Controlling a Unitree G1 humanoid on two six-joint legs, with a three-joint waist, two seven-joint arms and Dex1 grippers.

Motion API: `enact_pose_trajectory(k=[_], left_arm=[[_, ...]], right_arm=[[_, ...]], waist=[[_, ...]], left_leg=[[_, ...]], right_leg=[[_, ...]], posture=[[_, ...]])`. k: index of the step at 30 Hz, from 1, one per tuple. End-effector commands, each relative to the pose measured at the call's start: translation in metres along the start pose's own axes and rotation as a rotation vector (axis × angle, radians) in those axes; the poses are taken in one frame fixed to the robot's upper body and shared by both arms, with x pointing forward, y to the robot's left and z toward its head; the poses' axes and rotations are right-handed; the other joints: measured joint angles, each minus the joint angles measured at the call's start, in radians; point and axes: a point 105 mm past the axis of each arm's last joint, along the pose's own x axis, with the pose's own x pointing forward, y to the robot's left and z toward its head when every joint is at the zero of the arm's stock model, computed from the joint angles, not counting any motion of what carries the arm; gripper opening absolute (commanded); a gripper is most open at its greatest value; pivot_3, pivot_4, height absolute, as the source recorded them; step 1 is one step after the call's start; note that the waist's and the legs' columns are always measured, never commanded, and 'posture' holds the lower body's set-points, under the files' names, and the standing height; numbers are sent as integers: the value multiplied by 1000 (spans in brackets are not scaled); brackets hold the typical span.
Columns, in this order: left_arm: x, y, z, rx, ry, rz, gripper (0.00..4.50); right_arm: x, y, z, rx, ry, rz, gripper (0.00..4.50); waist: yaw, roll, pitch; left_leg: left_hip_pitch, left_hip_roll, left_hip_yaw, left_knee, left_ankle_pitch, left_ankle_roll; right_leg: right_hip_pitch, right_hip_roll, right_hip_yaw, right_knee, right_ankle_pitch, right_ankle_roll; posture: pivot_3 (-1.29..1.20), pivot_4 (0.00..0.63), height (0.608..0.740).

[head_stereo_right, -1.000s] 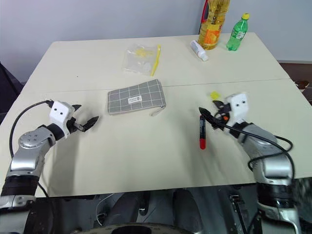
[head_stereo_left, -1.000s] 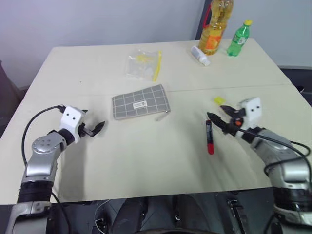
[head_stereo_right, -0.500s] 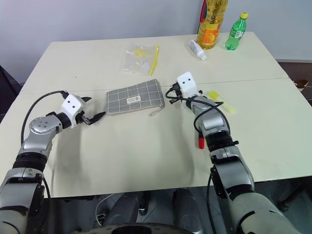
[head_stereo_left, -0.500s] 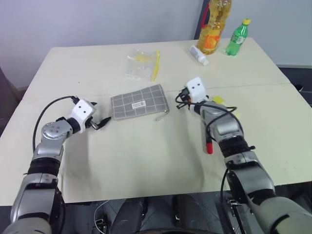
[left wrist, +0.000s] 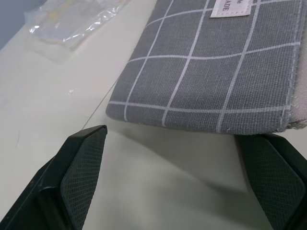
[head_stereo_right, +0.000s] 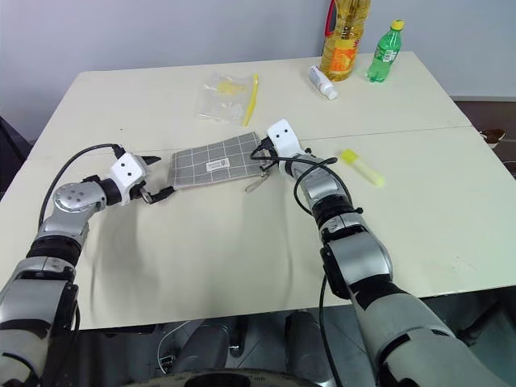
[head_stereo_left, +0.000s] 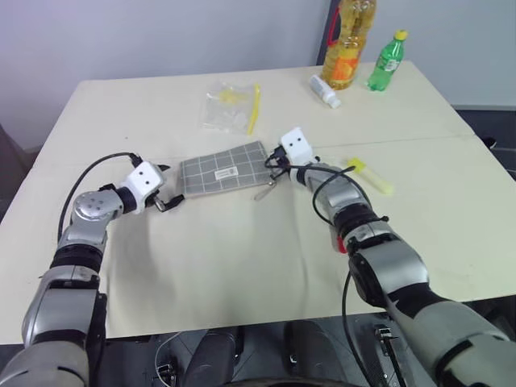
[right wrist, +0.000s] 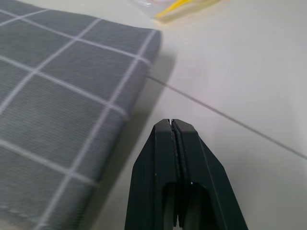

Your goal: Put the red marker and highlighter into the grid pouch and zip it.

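I see the flat grey fabric grid pouch [head_stereo_left: 225,168] lying mid-table between my 2 grippers. The left gripper [left wrist: 180,179] sits at its left end, jaws spread wide and empty. The right gripper [right wrist: 173,125] is just beside its right edge, jaws pressed together on nothing. The short pale yellow highlighter [head_stereo_left: 371,176] lies right of the pouch. The red marker [head_stereo_left: 342,243] is mostly hidden under my right arm.

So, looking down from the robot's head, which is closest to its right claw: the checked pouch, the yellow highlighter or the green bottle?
From the right gripper:
1. Grid pouch, right beside it.
2. Highlighter, out on the gripper's right.
3. Green bottle, at the table's far edge.
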Motion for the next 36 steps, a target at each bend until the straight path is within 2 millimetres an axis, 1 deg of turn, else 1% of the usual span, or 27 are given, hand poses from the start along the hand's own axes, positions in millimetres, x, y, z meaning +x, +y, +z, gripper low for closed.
enact_pose_trajectory(k=[1, 10, 18, 19, 21, 24, 27, 31, 34, 36], left_arm=[[6, -15, -4, 34, 19, -88, 4500], [7, -20, -3, 51, 6, -128, 4500], [6, -18, -1, 44, -8, -122, 4500], [5, -17, -1, 44, -8, -119, 3941], [4, -15, -1, 41, -9, -111, 3169], [3, -13, 0, 32, -15, -102, 1537], [2, -13, 2, 13, -32, -98, 50], [2, -15, 10, -47, -47, -103, 50], [2, -22, 27, -77, -76, -118, 50], [1, -32, 39, -94, -70, -132, 50]], right_arm=[[2, 7, 24, -21, -80, 48, 39], [2, 32, 26, -59, -115, 171, 39], [2, 37, 22, -71, -113, 186, 39], [1, 37, 21, -73, -114, 186, 0], [1, 37, 22, -74, -116, 185, 0], [0, 35, 22, -75, -121, 179, 0], [-2, 30, 21, -72, -129, 161, 0], [-12, 13, 23, -62, -159, 108, 0], [-21, 3, 24, -76, -169, 79, 0], [-28, -3, 23, -98, -172, 64, 0]], waist=[[-1, 0, 0], [-5, 0, 0], [-5, 0, 0], [-5, 0, 0], [-6, 0, 0], [-8, 0, 0], [-9, 0, 0], [-8, 0, 0], [-8, 0, 0], [-9, 0, 0]], left_leg=[[0, 0, 0, 0, 0, 0], [1, 0, 0, 0, 0, 0], [3, 0, 0, 0, 0, 0], [3, 0, 0, 0, 0, 0], [3, 0, 0, 0, 0, 0], [4, 0, 0, 0, 1, -1], [4, 0, 0, 0, 1, -1], [4, 0, 0, 0, 1, -1], [3, 0, 0, 0, 1, -1], [3, 0, 0, 0, 1, -1]], right_leg=[[0, 0, 0, 0, 0, 0], [0, 0, 0, 2, 0, 0], [0, 0, 0, 5, 0, 0], [0, 0, 0, 5, 0, 0], [0, 0, 0, 6, 0, 0], [0, 0, 0, 7, 0, 0], [-1, 0, 0, 7, 0, 0], [-1, 0, 1, 7, 0, 0], [-1, -1, 2, 7, 0, 0], [-1, -1, 2, 7, 0, 0]], posture=[[0, 150, 740], [0, 150, 740], [0, 150, 740], [0, 150, 740], [0, 150, 740], [0, 150, 740], [0, 150, 740], [0, 150, 740], [0, 150, 740], [0, 150, 740]])
